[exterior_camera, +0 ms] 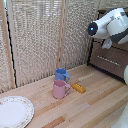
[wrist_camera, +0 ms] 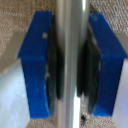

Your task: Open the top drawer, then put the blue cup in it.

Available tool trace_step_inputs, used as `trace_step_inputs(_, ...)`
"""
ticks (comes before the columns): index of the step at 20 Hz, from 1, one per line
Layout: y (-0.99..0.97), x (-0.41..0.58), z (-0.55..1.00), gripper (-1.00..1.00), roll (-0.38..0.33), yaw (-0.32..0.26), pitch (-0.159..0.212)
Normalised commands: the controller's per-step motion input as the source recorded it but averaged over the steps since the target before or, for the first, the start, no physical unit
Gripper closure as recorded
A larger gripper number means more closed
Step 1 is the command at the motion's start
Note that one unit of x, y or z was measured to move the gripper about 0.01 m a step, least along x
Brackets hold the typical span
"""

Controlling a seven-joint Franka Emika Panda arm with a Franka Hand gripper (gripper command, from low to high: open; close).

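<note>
1. Gripper (wrist_camera: 71, 65): blue pads (wrist_camera: 37, 65) clamped on top drawer's (exterior_camera: 111, 59) silver handle (wrist_camera: 71, 30).
2. Blue cup (exterior_camera: 62, 75): on table (exterior_camera: 100, 100), touching pink mug (exterior_camera: 60, 89); contents not visible.
3. Plate (exterior_camera: 14, 111): nr exterior view's left edge.

Nothing readable anywhere in these shots, honestly. No labels, brand marks, numbers or signs show up on anything in either view.
</note>
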Motion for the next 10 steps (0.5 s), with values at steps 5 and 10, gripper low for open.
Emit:
trace_step_inputs(5,0.91,0.319,0.0,1.0,0.0,-0.012,-0.056)
trace_step_inputs(10,0.88,0.383,0.0,1.0,0.013,-0.028,-0.017)
